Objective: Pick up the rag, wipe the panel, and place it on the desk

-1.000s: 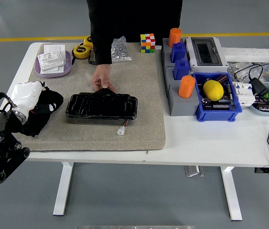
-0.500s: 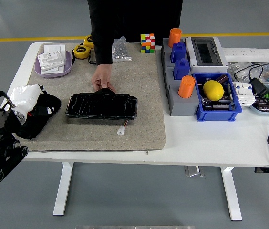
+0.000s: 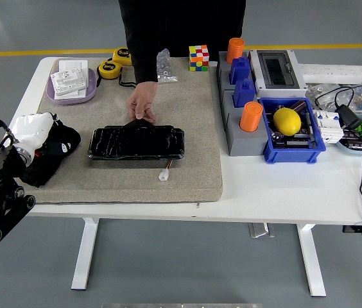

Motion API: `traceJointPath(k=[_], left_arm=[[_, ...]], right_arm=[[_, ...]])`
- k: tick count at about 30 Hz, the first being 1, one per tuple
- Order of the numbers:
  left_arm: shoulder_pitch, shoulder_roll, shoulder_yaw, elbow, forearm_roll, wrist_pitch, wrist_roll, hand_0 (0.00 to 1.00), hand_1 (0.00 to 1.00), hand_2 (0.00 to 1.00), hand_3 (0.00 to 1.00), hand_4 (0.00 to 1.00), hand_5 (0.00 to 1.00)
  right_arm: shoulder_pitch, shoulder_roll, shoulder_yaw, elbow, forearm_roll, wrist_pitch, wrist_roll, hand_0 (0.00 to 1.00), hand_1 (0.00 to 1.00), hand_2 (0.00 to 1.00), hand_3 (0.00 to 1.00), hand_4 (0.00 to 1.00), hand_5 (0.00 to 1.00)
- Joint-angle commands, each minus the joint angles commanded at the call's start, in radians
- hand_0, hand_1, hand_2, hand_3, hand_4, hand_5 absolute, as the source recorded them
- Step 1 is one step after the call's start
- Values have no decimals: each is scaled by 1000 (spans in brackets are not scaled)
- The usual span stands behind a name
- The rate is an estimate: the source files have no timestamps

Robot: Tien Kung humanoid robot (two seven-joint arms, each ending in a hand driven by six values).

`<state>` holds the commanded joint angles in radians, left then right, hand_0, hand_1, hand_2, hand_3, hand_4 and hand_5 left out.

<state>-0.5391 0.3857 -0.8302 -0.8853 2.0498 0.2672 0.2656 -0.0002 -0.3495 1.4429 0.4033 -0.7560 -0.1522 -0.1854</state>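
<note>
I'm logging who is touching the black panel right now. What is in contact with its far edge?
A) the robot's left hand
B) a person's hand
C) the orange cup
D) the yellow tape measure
B: a person's hand reaches down from the far side onto the far edge of the black panel, while the left robot hand is off at the mat's left end.

Left hand (image 3: 32,131), white, at the tabletop's (image 3: 277,192) left edge, resting on the black rag (image 3: 52,157); finger state unclear. Right of the hand, black panel (image 3: 137,142) lies flat on the grey mat (image 3: 194,128). Person's hand (image 3: 143,104) pinches the panel's far edge. Small white connector (image 3: 163,174) just near side of panel.
</note>
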Motion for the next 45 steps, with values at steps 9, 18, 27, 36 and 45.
traceJointPath(k=[9, 18, 27, 36, 45], left_arm=[[-2, 7, 0, -7, 4, -9, 1, 511, 692, 754, 770, 998, 374], [-1, 27, -2, -38, -16, -46, 3, 509, 692, 757, 770, 998, 464], [7, 41, -12, -81, -42, -46, 3, 505, 692, 757, 773, 998, 528], [14, 51, -30, -136, -59, -42, 0, 500, 691, 757, 770, 998, 557], [53, 64, -84, -221, -85, -42, 3, 492, 682, 744, 771, 998, 624]], right_arm=[[0, 0, 4, -1, -2, 1, 0, 686, 460, 642, 617, 998, 679], [1, -2, 5, -2, -5, 0, -1, 686, 460, 642, 616, 998, 677], [-1, -3, 5, -5, -6, 1, -2, 686, 460, 642, 617, 998, 675], [-1, -2, 4, -6, -6, -1, 0, 686, 460, 642, 616, 998, 674], [-5, 0, -1, -8, -5, 0, 1, 685, 460, 642, 616, 998, 674]])
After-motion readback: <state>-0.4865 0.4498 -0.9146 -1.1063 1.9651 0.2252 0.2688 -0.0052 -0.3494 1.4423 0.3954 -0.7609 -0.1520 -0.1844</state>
